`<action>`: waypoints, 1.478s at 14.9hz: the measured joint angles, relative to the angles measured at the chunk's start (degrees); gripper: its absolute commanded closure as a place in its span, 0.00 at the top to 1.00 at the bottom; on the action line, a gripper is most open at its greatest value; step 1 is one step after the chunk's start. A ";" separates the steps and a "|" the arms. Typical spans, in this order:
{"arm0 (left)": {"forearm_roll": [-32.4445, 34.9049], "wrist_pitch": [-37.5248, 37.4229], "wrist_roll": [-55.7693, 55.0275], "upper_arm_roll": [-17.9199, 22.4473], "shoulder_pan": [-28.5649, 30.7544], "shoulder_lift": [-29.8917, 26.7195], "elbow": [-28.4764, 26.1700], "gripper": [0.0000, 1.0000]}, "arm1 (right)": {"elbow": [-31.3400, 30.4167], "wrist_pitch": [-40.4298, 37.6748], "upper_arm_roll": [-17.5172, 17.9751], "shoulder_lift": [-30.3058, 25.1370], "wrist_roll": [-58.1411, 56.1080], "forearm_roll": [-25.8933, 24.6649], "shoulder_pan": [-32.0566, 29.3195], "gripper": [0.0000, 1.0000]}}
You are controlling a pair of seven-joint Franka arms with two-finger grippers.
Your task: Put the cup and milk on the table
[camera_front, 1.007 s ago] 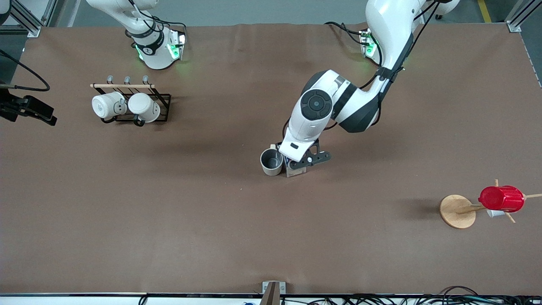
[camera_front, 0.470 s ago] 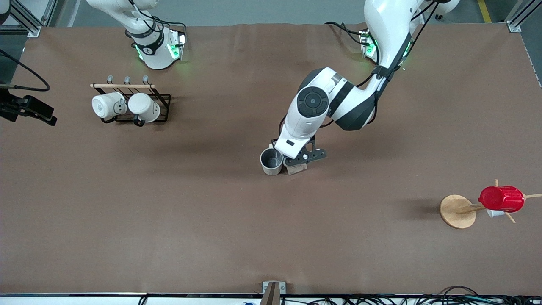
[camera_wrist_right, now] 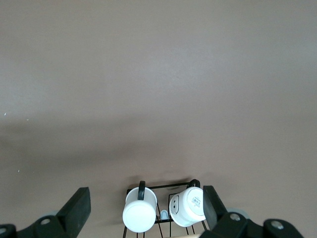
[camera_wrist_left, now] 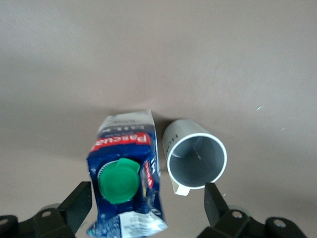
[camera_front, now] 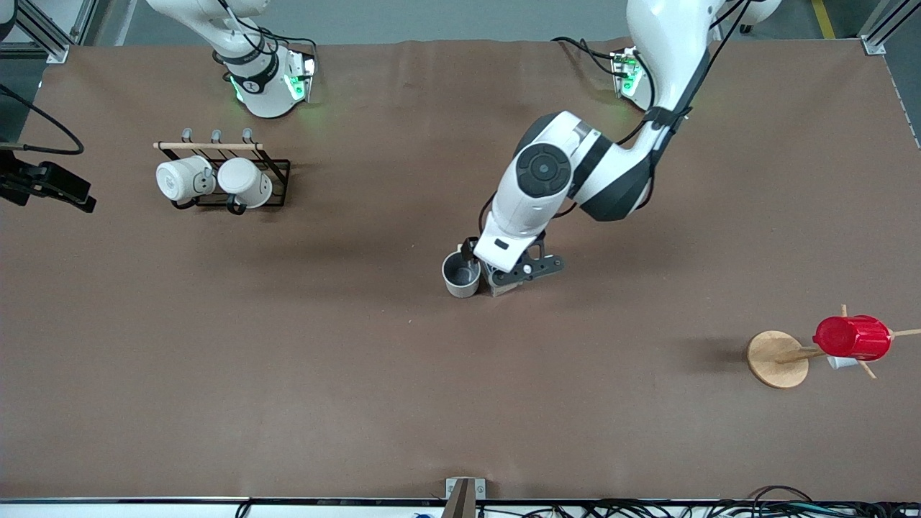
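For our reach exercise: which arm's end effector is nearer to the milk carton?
Left. The left end effector hangs open directly over the milk carton beside the cup. The right end effector waits over the mug rack.

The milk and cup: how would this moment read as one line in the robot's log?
left gripper: open, over milk | milk: upright beside cup, both on table | right gripper: open, waiting above mug rack
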 measured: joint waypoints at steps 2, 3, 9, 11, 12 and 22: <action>3.62 -2.54 0.89 0.13 2.98 -3.86 0.63 1.00 | 0.00 -0.02 0.03 0.00 0.00 0.00 0.01 1.00; 5.58 -3.86 1.86 0.17 4.77 -6.18 0.78 1.00 | 0.00 -0.03 0.03 0.00 0.00 0.00 0.02 1.00; 7.68 -16.49 20.15 0.38 16.43 -17.81 1.87 1.00 | 0.00 -0.11 0.02 0.00 -0.01 0.04 0.03 1.00; 7.68 -19.96 28.18 0.39 19.52 -20.59 1.99 1.00 | 0.00 -0.12 0.02 0.00 -0.14 0.05 0.03 1.00; 7.67 -22.46 32.02 0.39 20.69 -22.01 2.00 1.00 | 0.05 -0.12 0.01 -0.01 -0.89 0.05 0.02 1.00; 2.87 -30.96 45.84 -0.65 29.61 -37.40 -9.75 1.00 | 0.52 -0.11 -0.07 -0.12 -5.85 0.05 0.00 1.00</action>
